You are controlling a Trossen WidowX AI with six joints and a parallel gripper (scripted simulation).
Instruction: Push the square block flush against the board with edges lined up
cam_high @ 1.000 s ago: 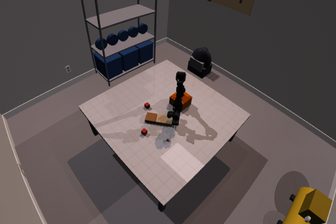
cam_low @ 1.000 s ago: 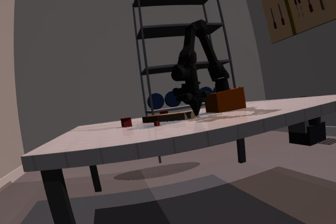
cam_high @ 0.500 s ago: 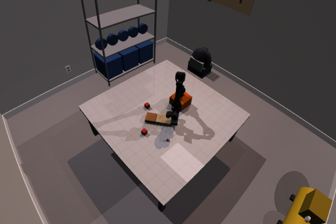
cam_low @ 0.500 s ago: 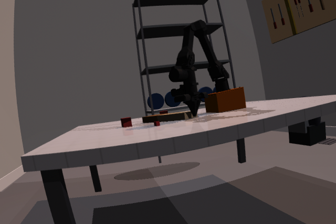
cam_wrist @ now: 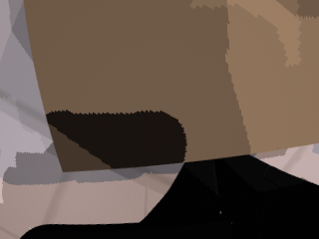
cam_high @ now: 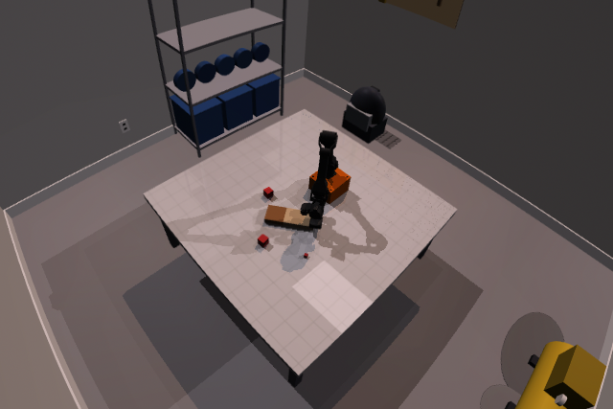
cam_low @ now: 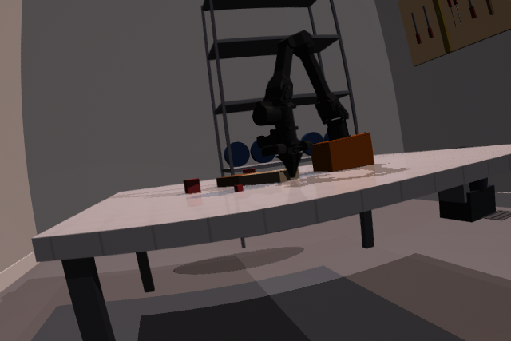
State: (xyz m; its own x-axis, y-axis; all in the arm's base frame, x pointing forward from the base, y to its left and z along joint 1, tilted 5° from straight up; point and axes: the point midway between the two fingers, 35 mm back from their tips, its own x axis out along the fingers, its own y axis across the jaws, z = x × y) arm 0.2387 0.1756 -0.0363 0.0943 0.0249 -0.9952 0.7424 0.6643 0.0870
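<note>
A flat wooden board (cam_high: 284, 215) (cam_low: 247, 178) (cam_wrist: 134, 54) lies near the middle of the table (cam_high: 405, 206) (cam_low: 288, 205). My gripper (cam_high: 314, 221) (cam_low: 292, 173) (cam_wrist: 206, 150) is shut and empty, with its tips down at the table surface right at the board's end nearest the arm's base. In the wrist view the board's end fills the upper part, just beyond the fingertips. A red square block (cam_high: 267, 192) (cam_low: 248, 171) sits beyond the board, apart from it. Another red block (cam_high: 262, 239) (cam_low: 192, 185) sits on the near side, also apart.
A tiny red cube (cam_high: 305, 255) (cam_low: 238, 188) lies in front of the board. The arm's orange base box (cam_high: 332, 185) (cam_low: 342, 151) stands just behind the gripper. A shelf rack (cam_high: 217, 48) stands beyond the table.
</note>
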